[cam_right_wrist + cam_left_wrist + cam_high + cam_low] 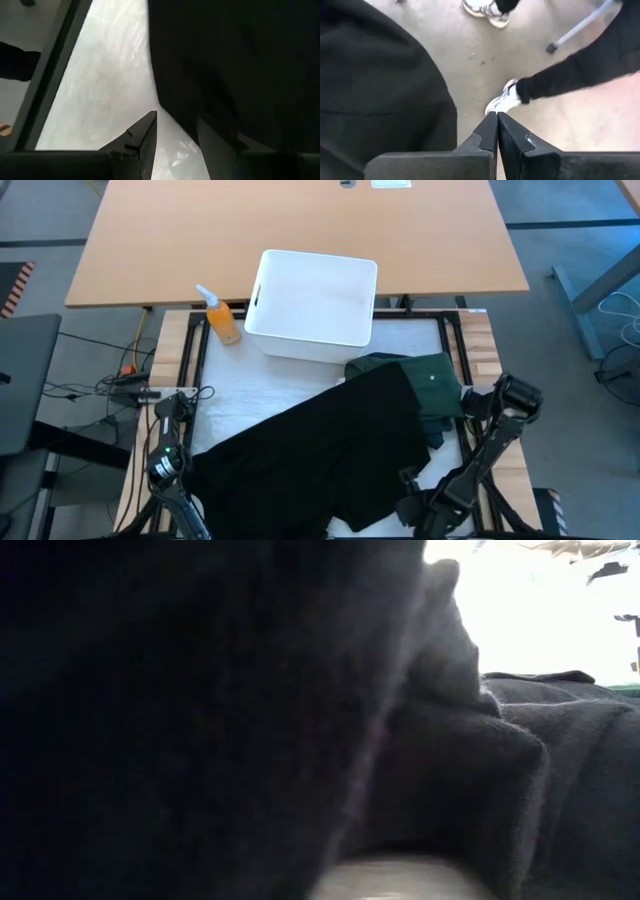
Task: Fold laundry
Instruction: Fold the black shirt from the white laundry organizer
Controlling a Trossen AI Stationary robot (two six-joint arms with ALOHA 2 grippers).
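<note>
— Three garments on the counter (240,395), is that the count?

— Three visible from above. Item one: black garment (320,445), spread flat, long axis running diagonally from the near-left corner up toward the far-right. Item two: dark green garment (425,380), bunched just beside the far-right end of the black one, partly under it. Item three: navy garment, showing from under the green one. White bin (312,305) at the far edge, orange spray bottle (222,320) beside it; neither is laundry.

— Tools?

— Left tool (497,117): fingers pressed together, nothing between them, off the near-left corner, pointing at the floor with the black cloth hanging alongside. Right tool (177,130): fingers apart, low at the near-right edge, one finger on bare counter, the other against or under the black hem. Whether cloth is pinched there, cannot tell.

— Which relation governs the coming move?

— Judged: the near hem of the black garment lies right at the right tool, so the right arm is the nearer; a fold would carry that hem across the diagonal axis toward the far-left.

— What differs by view?

— High view gives the whole layout but hides the left fingertips. Right wrist view shows the hem meeting the fingers. Left wrist view shows a person's shoes (502,100) on the floor. Low view is blocked by dark cloth.
</note>
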